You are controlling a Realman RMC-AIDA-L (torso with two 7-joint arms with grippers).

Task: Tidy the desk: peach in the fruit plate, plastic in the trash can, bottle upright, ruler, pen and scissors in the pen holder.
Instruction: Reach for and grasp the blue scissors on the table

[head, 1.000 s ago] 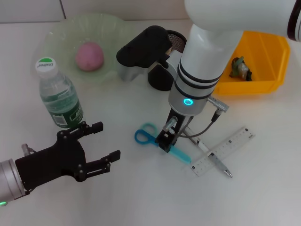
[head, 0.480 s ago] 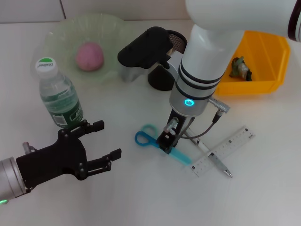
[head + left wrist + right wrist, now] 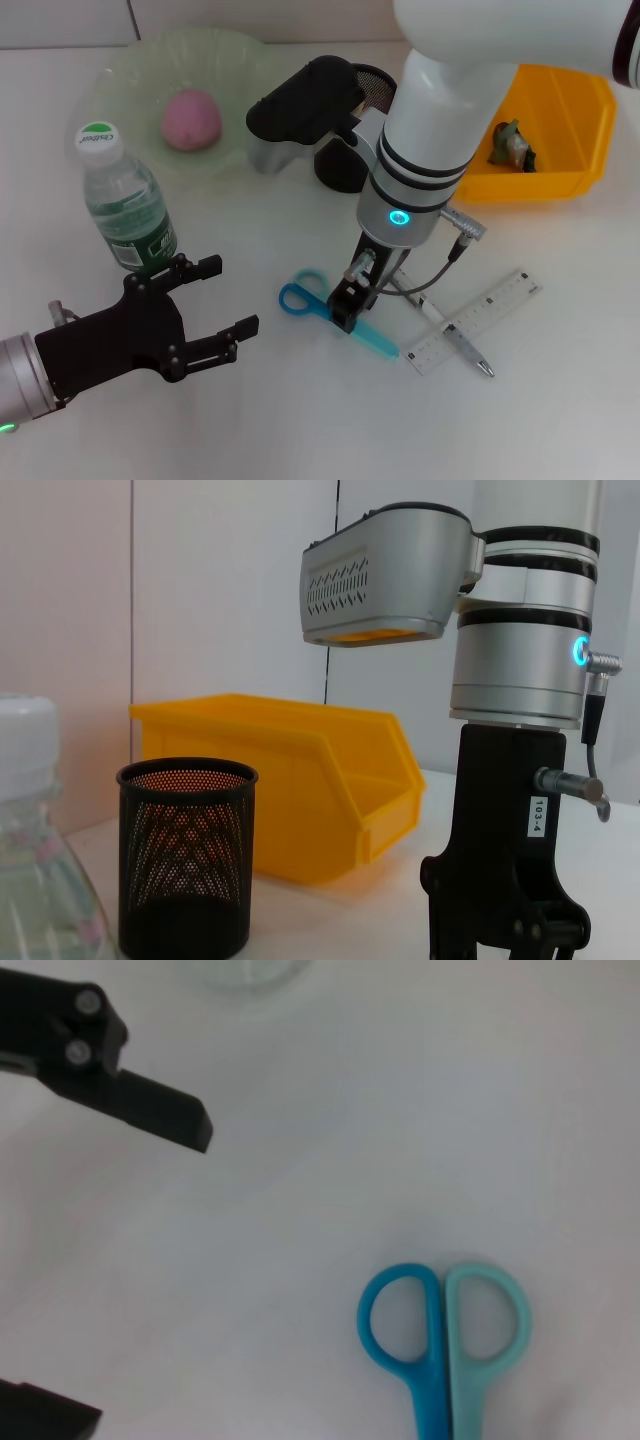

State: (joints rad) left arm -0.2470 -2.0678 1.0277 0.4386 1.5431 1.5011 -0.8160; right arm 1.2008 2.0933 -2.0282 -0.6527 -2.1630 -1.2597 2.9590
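We note R gripper [image 3: 345, 312] down on scissors [image 3: 318, 303] mid-desk, beside ruler [image 3: 478, 319] and pen [image 3: 455, 340]; finger state: we cannot tell. L gripper [image 3: 222, 300] hovers near bottle [image 3: 122, 203], fingers spread wide, empty.

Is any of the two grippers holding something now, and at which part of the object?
The right gripper is down on the scissors, at the blades just behind the handles; whether its jaws have closed cannot be told. The left gripper is open and holds nothing.

The scissors [image 3: 330, 315] and the right gripper [image 3: 345, 312] on them have slid slightly toward the robot's left.
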